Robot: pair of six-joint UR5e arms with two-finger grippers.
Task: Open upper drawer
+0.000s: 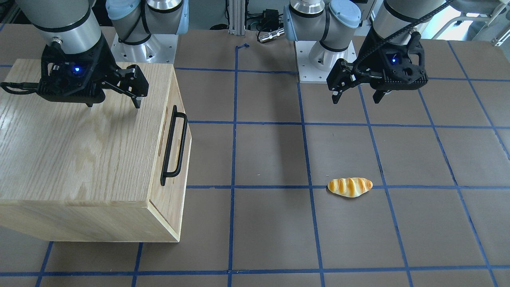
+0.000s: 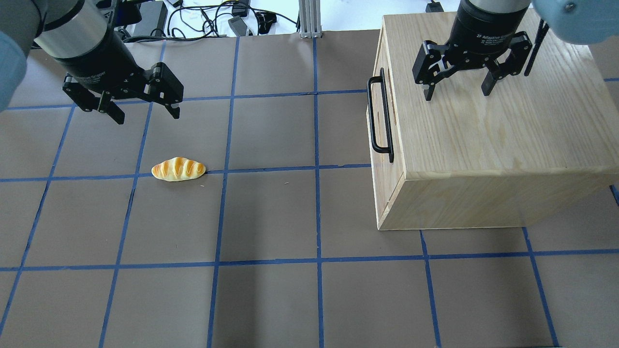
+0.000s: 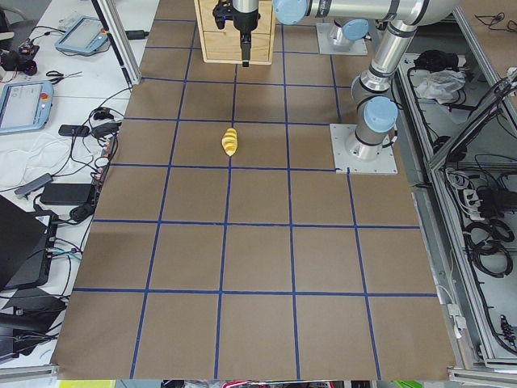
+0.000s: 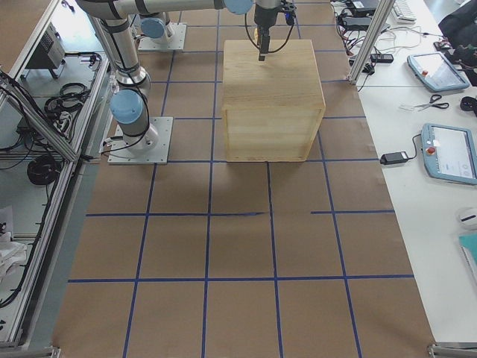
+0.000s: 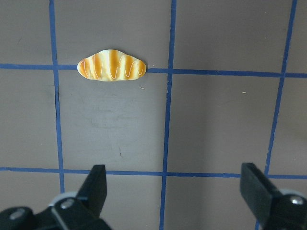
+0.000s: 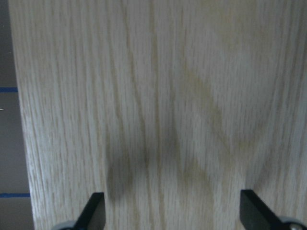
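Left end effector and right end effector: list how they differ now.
The left end effector hangs over bare table near the bread roll; the right end effector hangs over the cabinet top. The left end effector is far from the upper drawer; the right end effector is nearer its black handle. Both are open, empty, pointing down.

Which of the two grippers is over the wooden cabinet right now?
The right gripper, open above the cabinet top; the left gripper hangs open over the table near the bread roll.
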